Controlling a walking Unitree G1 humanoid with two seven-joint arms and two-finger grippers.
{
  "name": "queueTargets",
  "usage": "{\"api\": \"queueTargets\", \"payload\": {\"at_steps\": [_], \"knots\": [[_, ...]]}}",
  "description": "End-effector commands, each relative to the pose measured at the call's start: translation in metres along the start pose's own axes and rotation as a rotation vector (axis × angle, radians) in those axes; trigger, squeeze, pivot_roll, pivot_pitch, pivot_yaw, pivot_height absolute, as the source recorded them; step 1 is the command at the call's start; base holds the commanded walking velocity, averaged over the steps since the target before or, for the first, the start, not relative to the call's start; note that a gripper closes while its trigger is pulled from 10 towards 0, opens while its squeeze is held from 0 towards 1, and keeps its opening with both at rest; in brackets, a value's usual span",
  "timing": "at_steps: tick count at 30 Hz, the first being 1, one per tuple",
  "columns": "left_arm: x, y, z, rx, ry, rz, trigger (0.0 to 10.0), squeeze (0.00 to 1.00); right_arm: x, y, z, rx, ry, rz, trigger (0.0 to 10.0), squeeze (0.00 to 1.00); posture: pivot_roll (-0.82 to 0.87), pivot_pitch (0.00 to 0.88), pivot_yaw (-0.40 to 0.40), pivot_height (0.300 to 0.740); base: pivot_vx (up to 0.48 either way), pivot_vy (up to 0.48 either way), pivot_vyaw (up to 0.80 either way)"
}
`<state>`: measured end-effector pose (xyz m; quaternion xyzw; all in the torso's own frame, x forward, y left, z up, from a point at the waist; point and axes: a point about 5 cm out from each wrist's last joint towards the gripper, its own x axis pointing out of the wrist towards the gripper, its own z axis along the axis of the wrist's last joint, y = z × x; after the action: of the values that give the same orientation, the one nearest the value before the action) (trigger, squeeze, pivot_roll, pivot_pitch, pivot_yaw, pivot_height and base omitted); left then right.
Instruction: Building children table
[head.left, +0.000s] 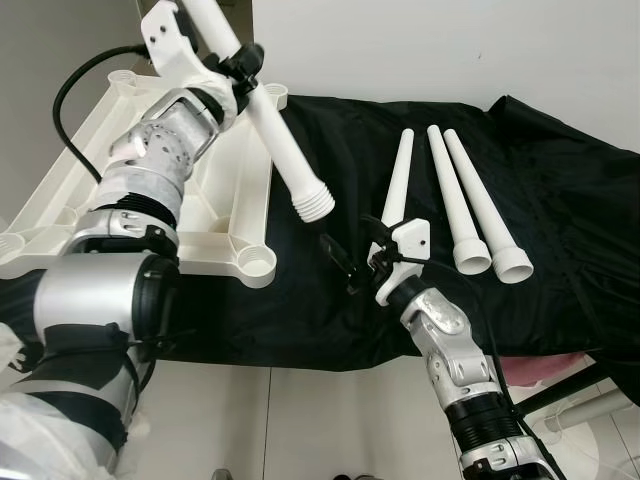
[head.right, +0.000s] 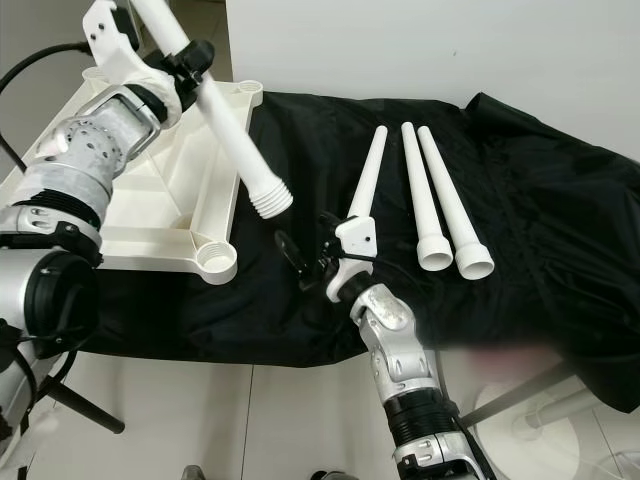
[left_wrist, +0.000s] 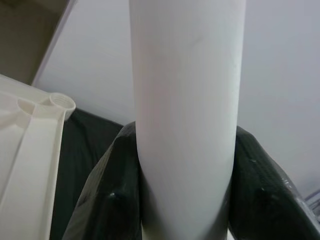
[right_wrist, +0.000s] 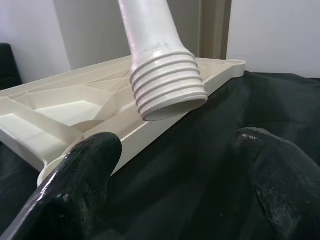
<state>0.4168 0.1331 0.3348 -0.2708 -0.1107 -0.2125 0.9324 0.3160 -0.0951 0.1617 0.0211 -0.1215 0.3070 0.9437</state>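
Observation:
My left gripper (head.left: 243, 72) is shut on a white table leg (head.left: 285, 150), holding it tilted in the air with its threaded end (right_wrist: 167, 85) pointing down toward the black cloth. The cream tabletop (head.left: 225, 215) lies upside down on the left, a round leg socket (head.left: 255, 265) at its near corner. My right gripper (head.left: 352, 262) is open, low over the cloth, just below and to the right of the threaded end. Three more white legs (head.left: 455, 195) lie side by side on the cloth. The black fingers (left_wrist: 255, 185) clamp the leg on both sides.
A black cloth (head.left: 560, 230) covers the work surface and drapes over its front edge. A white wall stands behind. Pale tiled floor (head.left: 300, 420) lies below, with a white stand base (head.right: 540, 440) at the lower right.

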Motion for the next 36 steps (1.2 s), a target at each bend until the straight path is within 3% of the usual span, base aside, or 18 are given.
{"api": "queueTargets", "payload": {"at_steps": [1,9,10,11,19,29,36], "knots": [[-0.001,-0.02,0.0,0.083,-0.049,-0.186,10.0,0.0,0.007,0.004,0.011,-0.008,-0.023,0.052,10.0,0.0,-0.03,0.02,-0.046,0.74,0.0,0.0,0.0],[-0.005,-0.041,-0.006,0.187,-0.107,-0.258,10.0,0.0,0.017,0.003,0.022,-0.005,-0.043,0.057,10.0,0.0,-0.03,0.02,-0.046,0.74,0.0,0.0,0.0],[-0.008,-0.052,-0.013,0.259,-0.119,-0.293,10.0,0.0,0.023,0.0,0.026,-0.015,-0.049,0.027,10.0,0.0,-0.02,0.013,-0.047,0.74,0.0,0.0,0.0],[-0.009,-0.056,-0.016,0.279,-0.121,-0.306,10.0,0.0,0.025,-0.001,0.027,-0.017,-0.05,0.014,10.0,0.0,-0.02,0.013,-0.047,0.74,0.0,0.0,0.0],[-0.014,-0.069,-0.03,0.362,-0.121,-0.339,10.0,0.0,0.035,-0.007,0.032,-0.042,-0.053,-0.038,10.0,0.0,-0.01,0.01,-0.048,0.74,0.0,0.0,0.0],[-0.022,-0.086,-0.043,0.422,-0.107,-0.405,10.0,0.0,0.044,-0.018,0.029,-0.072,-0.007,-0.1,10.0,0.0,-0.01,0.009,-0.047,0.74,0.0,0.0,0.0],[-0.027,-0.097,-0.053,0.431,-0.094,-0.443,10.0,0.0,0.059,-0.019,0.032,-0.125,0.032,-0.085,10.0,0.0,-0.01,0.009,-0.045,0.74,0.0,0.0,0.0]]}}
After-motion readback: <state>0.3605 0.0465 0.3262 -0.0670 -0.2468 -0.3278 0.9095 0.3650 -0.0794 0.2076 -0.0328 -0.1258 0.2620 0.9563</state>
